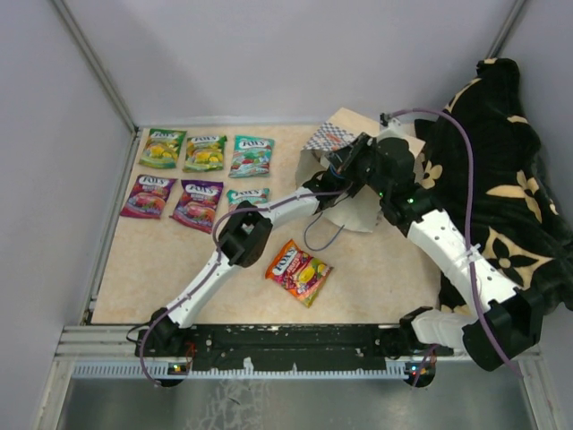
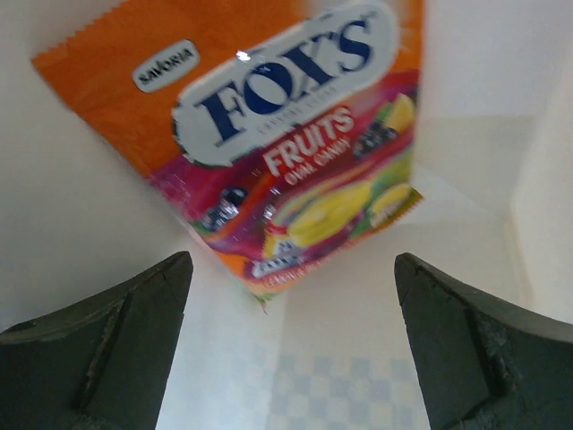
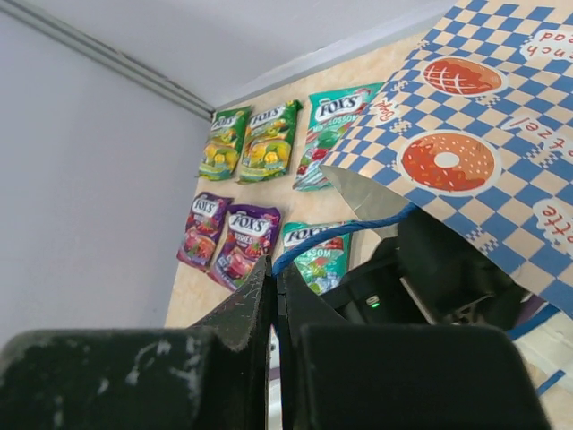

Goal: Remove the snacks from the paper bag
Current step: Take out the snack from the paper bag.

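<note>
One orange-red packet (image 1: 298, 270) lies flat on the table (image 1: 161, 269), closest to my bases. Further out, my left pincer (image 2: 294, 267) is inside the paper bag (image 1: 333, 134). It is spread wide and grips nothing, and an orange packet (image 2: 277, 134) sits just ahead of it against the pale lining. My right pincer (image 3: 273, 279) is pressed fully closed at the bag's mouth. A blue cord (image 3: 340, 235) meets its tips, but I cannot tell whether it is pinched. Farthest, on the left, six packets (image 1: 198, 204) lie in two rows of three.
</note>
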Motion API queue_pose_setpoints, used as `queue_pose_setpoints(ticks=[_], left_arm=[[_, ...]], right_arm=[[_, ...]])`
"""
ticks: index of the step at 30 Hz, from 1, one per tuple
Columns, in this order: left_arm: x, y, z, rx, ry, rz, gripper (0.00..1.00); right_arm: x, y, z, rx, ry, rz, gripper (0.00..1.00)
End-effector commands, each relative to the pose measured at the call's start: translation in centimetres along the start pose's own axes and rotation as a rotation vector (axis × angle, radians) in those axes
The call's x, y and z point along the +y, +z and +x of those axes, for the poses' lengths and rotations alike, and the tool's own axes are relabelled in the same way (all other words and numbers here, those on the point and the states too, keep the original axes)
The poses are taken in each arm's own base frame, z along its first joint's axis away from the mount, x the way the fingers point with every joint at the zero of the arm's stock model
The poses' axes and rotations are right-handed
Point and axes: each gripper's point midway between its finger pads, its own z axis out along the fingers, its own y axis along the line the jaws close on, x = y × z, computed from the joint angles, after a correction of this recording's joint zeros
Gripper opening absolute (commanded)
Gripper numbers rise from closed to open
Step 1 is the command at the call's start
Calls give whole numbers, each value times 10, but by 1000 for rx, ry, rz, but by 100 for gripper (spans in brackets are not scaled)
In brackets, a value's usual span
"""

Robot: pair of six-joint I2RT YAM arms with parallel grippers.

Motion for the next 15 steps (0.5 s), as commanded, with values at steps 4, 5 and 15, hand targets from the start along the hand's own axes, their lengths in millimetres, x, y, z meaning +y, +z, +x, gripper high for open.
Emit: queue_pose_setpoints(ticks=[4, 5, 15], left_arm=[[45, 11, -2, -5, -29, -102, 100], [47, 11, -3, -8, -31, -107, 100], [38, -1, -23, -54, 24, -66, 66]], right_arm=[[47, -16, -9, -60, -4, -107, 0], [49, -17, -8, -60, -5, -111, 0], [53, -19, -9, -69, -20, -112, 0]])
